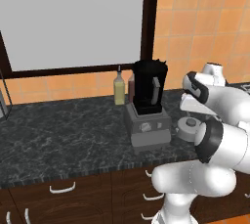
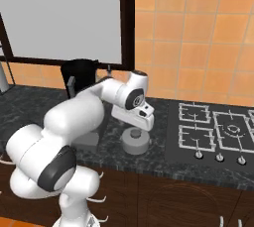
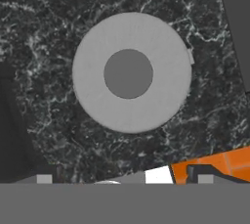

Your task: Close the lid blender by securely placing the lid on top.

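The gripper [image 2: 140, 123] hangs right above the lid [image 3: 132, 73], jaws spread wide and holding nothing. The lid lies flat on the dark counter [image 1: 58, 135], just beside the blender [image 1: 148, 105] on the stove side, knob up. From the hand camera the lid sits almost dead centre, slightly ahead of the fingertips, so it looks like a straight drop. It's round, so no long axis to line up. The blender jar stands open-topped, waiting.
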